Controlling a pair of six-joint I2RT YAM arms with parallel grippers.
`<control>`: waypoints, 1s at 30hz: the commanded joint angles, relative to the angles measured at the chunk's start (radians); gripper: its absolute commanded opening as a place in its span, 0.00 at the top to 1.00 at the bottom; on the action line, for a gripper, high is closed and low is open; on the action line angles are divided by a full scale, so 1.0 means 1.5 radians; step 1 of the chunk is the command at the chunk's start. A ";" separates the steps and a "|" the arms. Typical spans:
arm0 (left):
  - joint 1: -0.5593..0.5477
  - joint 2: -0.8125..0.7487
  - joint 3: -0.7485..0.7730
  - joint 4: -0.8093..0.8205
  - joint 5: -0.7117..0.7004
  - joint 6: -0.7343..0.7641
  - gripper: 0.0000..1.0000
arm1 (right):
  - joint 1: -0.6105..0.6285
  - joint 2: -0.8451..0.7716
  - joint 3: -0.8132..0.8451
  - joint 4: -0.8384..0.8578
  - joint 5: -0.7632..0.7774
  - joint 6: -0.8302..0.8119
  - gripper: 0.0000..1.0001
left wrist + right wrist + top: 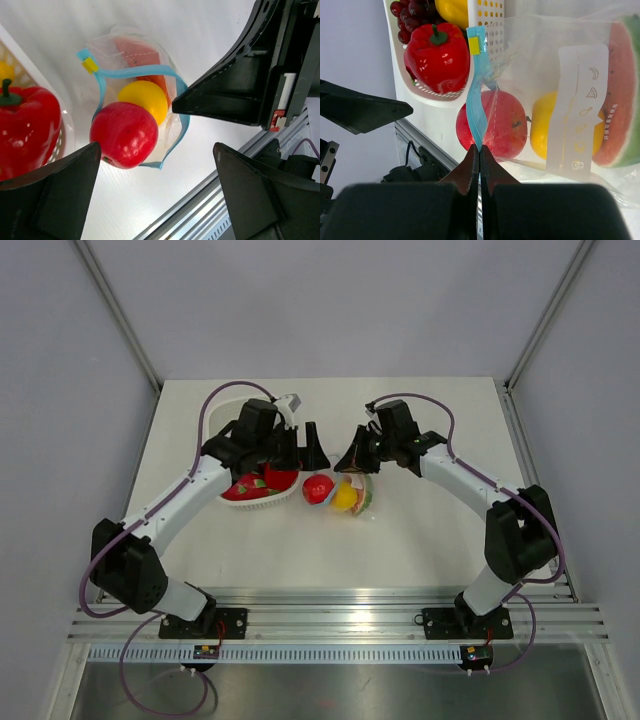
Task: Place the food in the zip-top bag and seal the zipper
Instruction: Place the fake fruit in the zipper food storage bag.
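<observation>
Right gripper [479, 148] pinching zipper [474, 100], basket [492, 25] beside bag [545, 40]

zip-top bag [352, 496] right of basket [272, 502]

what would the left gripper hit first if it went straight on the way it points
Probably the red apple at the mouth of the zip-top bag, dead ahead of the left gripper's open fingers, though depth is unclear.

2 white arms [180, 495], black joints [130, 565], purple cables [212, 400].
</observation>
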 commanded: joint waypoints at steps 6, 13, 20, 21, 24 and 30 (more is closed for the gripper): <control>-0.003 -0.112 -0.047 -0.022 -0.102 -0.005 0.19 | -0.008 -0.016 -0.001 0.045 -0.038 0.018 1.00; -0.003 -0.173 -0.139 -0.030 -0.159 -0.044 0.67 | -0.008 -0.017 -0.001 0.048 -0.040 0.018 1.00; -0.005 -0.131 -0.143 -0.075 -0.190 -0.023 0.98 | -0.008 -0.022 -0.002 0.045 -0.040 0.017 1.00; -0.005 -0.119 -0.144 -0.073 -0.191 -0.022 0.98 | -0.007 -0.024 -0.002 0.046 -0.041 0.017 1.00; -0.010 -0.091 -0.148 -0.054 -0.188 -0.021 0.98 | -0.008 -0.024 -0.002 0.048 -0.042 0.019 1.00; -0.024 -0.032 -0.138 -0.035 -0.186 -0.015 0.98 | -0.008 -0.027 0.001 0.044 -0.041 0.016 1.00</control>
